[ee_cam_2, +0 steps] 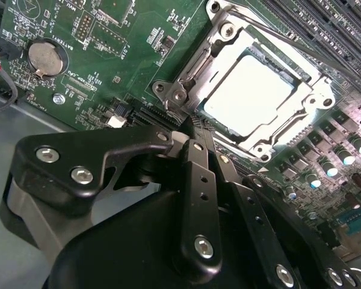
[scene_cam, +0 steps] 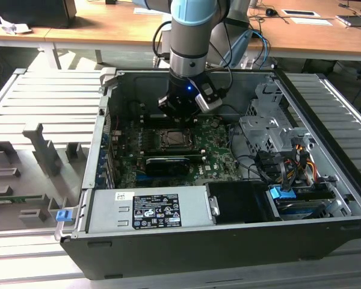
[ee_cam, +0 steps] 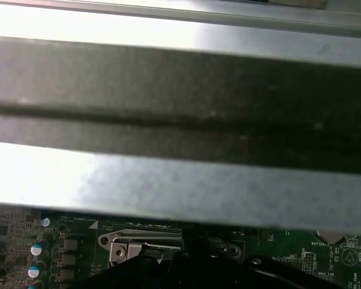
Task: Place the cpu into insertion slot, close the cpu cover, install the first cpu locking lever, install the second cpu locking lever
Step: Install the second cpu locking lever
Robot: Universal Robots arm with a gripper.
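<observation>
The cpu (ee_cam_2: 253, 99), a pale silvery square, lies flat in the socket on the green motherboard (ee_cam_2: 108, 36). The cpu cover (ee_cam_2: 228, 45), a silvery frame, lies down around it with the chip showing through its window. A thin metal locking lever (ee_cam_2: 301, 42) runs along one side of the socket. My gripper (ee_cam_2: 195, 129) has its black fingers together with nothing between them, the tips right at a corner of the socket. In the exterior view the gripper (scene_cam: 179, 111) hangs just behind the socket (scene_cam: 171, 139), inside the open computer case.
A long black card (scene_cam: 167, 164) sits in front of the socket. The power supply (scene_cam: 144, 211) fills the case front, and a drive cage (scene_cam: 271, 126) with cables (scene_cam: 277, 168) is on the exterior view's right. A coin battery (ee_cam_2: 46, 58) sits on the board. Grey fixtures (scene_cam: 36, 156) stand outside.
</observation>
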